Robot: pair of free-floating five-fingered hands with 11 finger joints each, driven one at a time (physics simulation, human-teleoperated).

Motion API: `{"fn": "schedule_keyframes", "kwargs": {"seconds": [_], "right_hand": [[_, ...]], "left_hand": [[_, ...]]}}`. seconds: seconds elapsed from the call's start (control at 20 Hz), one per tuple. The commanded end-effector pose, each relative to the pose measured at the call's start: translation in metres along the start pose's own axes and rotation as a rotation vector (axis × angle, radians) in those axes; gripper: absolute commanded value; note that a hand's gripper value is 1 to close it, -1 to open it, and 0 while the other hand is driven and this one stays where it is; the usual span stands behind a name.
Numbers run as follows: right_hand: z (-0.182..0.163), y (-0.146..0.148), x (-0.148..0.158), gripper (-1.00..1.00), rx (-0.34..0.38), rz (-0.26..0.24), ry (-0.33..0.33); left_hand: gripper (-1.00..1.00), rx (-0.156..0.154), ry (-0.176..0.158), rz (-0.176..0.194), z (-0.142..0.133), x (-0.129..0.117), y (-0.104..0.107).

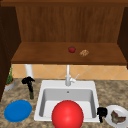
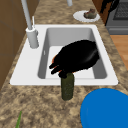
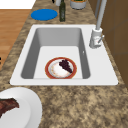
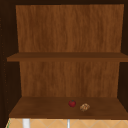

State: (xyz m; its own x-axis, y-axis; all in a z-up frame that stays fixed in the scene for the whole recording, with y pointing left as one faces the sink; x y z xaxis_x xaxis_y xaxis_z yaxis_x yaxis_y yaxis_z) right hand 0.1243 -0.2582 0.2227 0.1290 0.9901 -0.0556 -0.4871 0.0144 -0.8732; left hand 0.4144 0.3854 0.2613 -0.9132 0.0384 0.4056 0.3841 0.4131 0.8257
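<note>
Your left hand is near the dark green bottle, on the counter left of the sink; it isn't gripping it. In the left side view that same hand covers the bottle top, and the bottle stands upright on the granite just in front of the sink rim, clear of the hand. Blue plate lies flat on the counter just beside the bottle, toward the front edge; a potted plant is at the far left.

Your right hand hangs at the sink's right edge, right beside the white plate with a brown piece of food; can't tell if its fingers are curled or straight.

Inside the basin, the right side view shows a red-rimmed plate with a dark bit of food on it. A big red ball sits at the sink's front in the front view. Faucet at the back. Up on the lower shelf: a red apple and a tan round thing, near each other but apart
</note>
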Motion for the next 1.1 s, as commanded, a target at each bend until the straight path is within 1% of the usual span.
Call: {"fn": "schedule_keyframes", "kwargs": {"seconds": [0.0, 0.2, 0.4, 0.5, 0.55, 0.65, 0.7, 0.75, 0.8, 0.85, 0.9, 0.95, 1.0, 1.05], "right_hand": [[0.0, 0.0, 0.0, 0.0, 0.0, 0.0, 0.0], [0.0, 0.0, 0.0, 0.0, 0.0, 0.0, 0.0], [0.0, 0.0, 0.0, 0.0, 0.0, 0.0, 0.0], [0.0, 0.0, 0.0, 0.0, 0.0, 0.0, 0.0], [0.0, 0.0, 0.0, 0.0, 0.0, 0.0, 0.0], [0.0, 0.0, 0.0, 0.0, 0.0, 0.0, 0.0], [0.0, 0.0, 0.0, 0.0, 0.0, 0.0, 0.0], [0.0, 0.0, 0.0, 0.0, 0.0, 0.0, 0.0], [0.0, 0.0, 0.0, 0.0, 0.0, 0.0, 0.0], [0.0, 0.0, 0.0, 0.0, 0.0, 0.0, 0.0], [0.0, 0.0, 0.0, 0.0, 0.0, 0.0, 0.0], [0.0, 0.0, 0.0, 0.0, 0.0, 0.0, 0.0], [0.0, 0.0, 0.0, 0.0, 0.0, 0.0, 0.0], [0.0, 0.0, 0.0, 0.0, 0.0, 0.0, 0.0]], "left_hand": [[-1.0, -0.005, 0.0, 0.0, 0.001, 0.0, 0.006], [-1.0, -0.009, -0.006, 0.027, -0.004, 0.008, 0.024], [-1.0, 0.013, -0.015, 0.036, -0.001, 0.014, 0.043], [-1.0, 0.016, -0.021, 0.036, 0.0, 0.019, 0.051], [-1.0, 0.009, -0.018, 0.036, 0.004, 0.02, 0.052], [-1.0, 0.01, -0.021, 0.038, 0.016, 0.023, 0.054], [-1.0, 0.016, -0.012, 0.034, 0.017, 0.026, 0.056], [-1.0, 0.03, -0.006, 0.027, 0.023, 0.026, 0.059], [-1.0, 0.042, -0.015, 0.011, 0.029, 0.028, 0.06], [-1.0, 0.039, -0.021, -0.002, 0.03, 0.032, 0.059], [-1.0, 0.023, -0.015, -0.001, 0.033, 0.035, 0.059], [-1.0, 0.009, -0.001, 0.009, 0.037, 0.037, 0.058], [-1.0, 0.007, 0.007, 0.018, 0.043, 0.04, 0.057], [-1.0, 0.006, 0.007, 0.021, 0.046, 0.044, 0.056]]}}
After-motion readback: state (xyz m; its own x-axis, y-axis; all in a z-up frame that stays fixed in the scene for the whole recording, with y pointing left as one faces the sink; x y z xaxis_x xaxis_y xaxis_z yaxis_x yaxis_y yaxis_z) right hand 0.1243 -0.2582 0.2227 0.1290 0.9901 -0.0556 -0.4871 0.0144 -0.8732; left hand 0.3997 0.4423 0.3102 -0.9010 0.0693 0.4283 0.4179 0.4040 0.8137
